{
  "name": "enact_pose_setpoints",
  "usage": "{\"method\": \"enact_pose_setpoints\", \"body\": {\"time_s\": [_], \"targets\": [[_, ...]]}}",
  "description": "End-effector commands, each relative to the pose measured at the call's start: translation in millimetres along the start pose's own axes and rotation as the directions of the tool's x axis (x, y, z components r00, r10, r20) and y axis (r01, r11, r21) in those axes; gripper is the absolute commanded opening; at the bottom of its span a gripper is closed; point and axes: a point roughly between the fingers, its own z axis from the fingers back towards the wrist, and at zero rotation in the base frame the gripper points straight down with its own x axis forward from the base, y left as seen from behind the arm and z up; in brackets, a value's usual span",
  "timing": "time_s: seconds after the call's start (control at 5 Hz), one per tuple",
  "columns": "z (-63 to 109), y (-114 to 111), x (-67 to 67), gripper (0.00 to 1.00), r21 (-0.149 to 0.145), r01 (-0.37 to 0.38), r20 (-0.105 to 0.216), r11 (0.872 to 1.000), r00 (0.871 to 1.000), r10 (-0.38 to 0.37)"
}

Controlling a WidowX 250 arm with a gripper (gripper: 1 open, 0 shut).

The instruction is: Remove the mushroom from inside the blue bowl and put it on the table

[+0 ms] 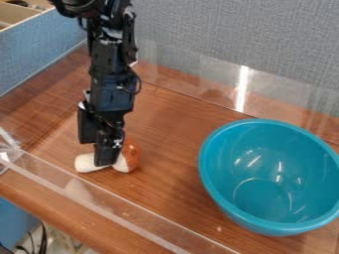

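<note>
Toy mushroom (125, 162) on its side on tabletop (177, 177), outside blue bowl (269, 177). Gripper (105, 157) just over it, jaws open. Likely light, firm; rounded cap may roll or slip. Best hold: thick pale stem.

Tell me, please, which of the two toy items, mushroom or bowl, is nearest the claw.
The mushroom, lying on its side right at the claw; the blue bowl sits well apart.
</note>
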Motion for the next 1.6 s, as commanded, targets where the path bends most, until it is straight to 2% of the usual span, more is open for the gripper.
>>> {"method": "enact_pose_setpoints", "body": {"time_s": [0.0,0.6,0.8,1.0,1.2,1.4], "targets": [[4.8,-1.6,3.5,1.00,0.027,0.015,0.017,1.000,1.000,-0.015],[-5.9,-3.6,7.4,1.00,0.015,0.018,0.015,1.000,1.000,-0.018],[-8.0,-4.0,7.5,0.00,0.012,0.019,0.015,1.000,1.000,-0.019],[-5.5,-4.8,6.0,0.00,0.009,0.019,0.022,1.000,1.000,-0.019],[8.3,-5.9,2.1,0.00,-0.003,-0.045,0.042,0.999,0.998,0.045],[26.3,-7.1,-3.0,0.00,-0.019,-0.112,0.069,0.994,0.991,0.113]]}}
